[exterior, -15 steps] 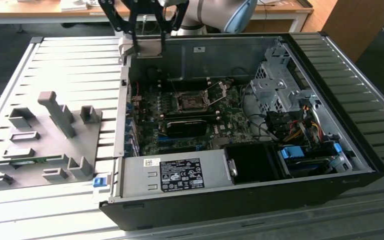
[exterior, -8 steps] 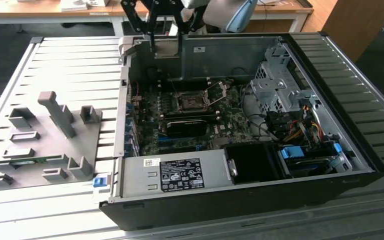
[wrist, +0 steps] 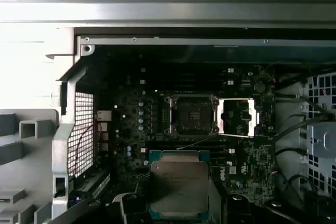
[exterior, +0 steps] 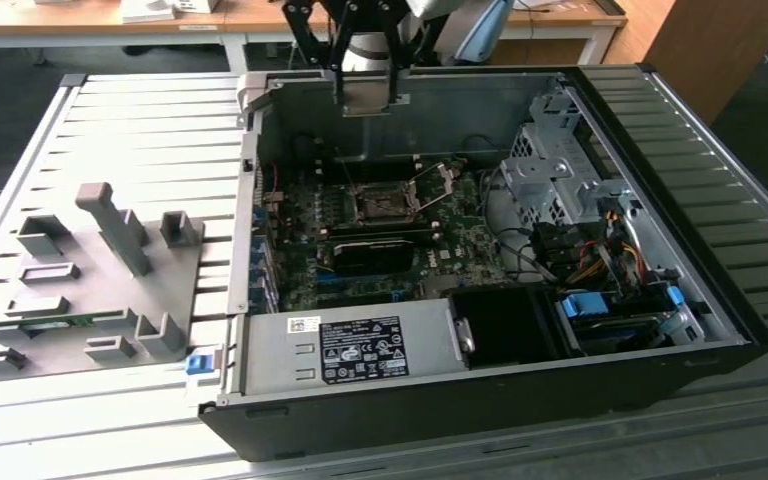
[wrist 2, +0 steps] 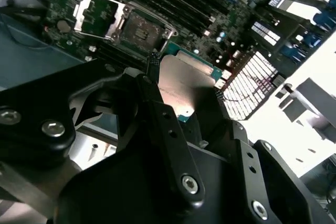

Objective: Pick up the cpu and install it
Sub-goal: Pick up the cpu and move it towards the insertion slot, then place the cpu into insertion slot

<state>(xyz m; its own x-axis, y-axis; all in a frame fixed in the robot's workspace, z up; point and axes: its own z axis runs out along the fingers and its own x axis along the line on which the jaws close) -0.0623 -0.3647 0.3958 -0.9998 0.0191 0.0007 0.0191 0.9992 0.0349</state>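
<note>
The tower case point(exterior: 491, 400) lies open on a slatted metal table point(exterior: 144, 130). A grey fixture tray point(exterior: 91, 300) sits beside it at the exterior view's left, and wooden desks point(exterior: 37, 28) stand behind. Inside, the motherboard socket point(wrist: 191, 115) is uncovered, its retaining frame point(wrist: 237, 116) flipped aside, with a drive cage point(exterior: 558, 170) nearby. The arm point(exterior: 357, 35) hangs over the case's far wall. The gripper point(wrist 2: 186, 77) pinches the cpu point(wrist: 179, 187) by its edges, above the board and clear of the socket.
</note>
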